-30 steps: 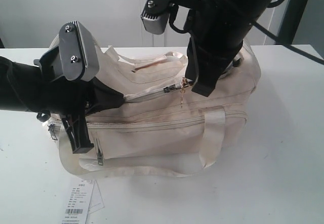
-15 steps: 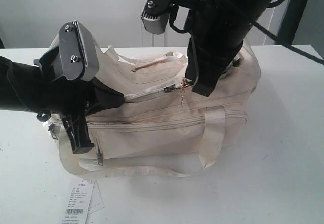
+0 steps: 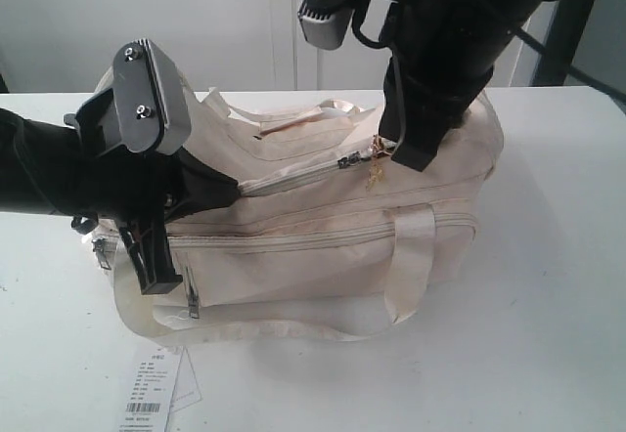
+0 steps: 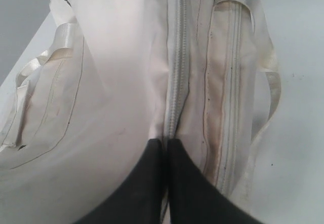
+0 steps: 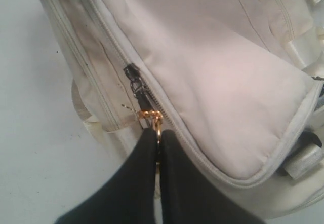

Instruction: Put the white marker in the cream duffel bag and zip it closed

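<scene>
Exterior view: the cream duffel bag [image 3: 323,241] is lying on the white table [image 3: 548,295]. Its inside is hidden, so where the white marker sits cannot be told.

Left wrist view: the left gripper [image 4: 165,143] is pinching the bag's fabric at the end of the zipped top zipper [image 4: 177,72], fingers together.

Right wrist view: the right gripper [image 5: 157,133] is clamping the gold zipper pull [image 5: 150,115].

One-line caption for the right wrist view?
Right hand pinches the gold zipper pull on the cream duffel bag.
</scene>
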Robot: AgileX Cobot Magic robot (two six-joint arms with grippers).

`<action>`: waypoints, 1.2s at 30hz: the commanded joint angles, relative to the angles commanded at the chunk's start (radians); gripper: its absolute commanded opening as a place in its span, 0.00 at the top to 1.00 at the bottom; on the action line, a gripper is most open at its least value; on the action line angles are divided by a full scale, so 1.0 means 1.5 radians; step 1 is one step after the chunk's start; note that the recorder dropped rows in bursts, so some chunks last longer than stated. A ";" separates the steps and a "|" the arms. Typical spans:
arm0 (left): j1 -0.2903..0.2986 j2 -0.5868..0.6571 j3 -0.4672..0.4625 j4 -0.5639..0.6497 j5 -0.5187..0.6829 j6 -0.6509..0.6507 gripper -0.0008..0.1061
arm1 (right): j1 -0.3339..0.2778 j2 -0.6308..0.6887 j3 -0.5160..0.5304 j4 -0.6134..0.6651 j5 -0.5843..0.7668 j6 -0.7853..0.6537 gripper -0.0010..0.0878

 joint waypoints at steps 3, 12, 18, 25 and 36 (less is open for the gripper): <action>0.000 0.000 0.000 0.000 0.000 0.000 0.99 | -0.001 0.000 0.000 0.000 0.000 0.000 0.99; 0.000 0.000 0.000 0.000 0.000 0.000 0.99 | -0.034 0.000 0.000 0.000 0.000 0.000 0.99; 0.000 0.000 0.000 0.000 0.000 0.000 0.99 | -0.040 0.000 0.000 0.000 0.000 0.000 0.99; 0.000 0.000 0.000 0.001 0.000 0.000 0.99 | -0.040 0.000 0.000 0.000 0.000 0.000 0.99; 0.000 0.000 0.000 0.001 0.000 -0.002 0.99 | -0.065 0.000 0.000 -0.010 0.000 -0.003 0.99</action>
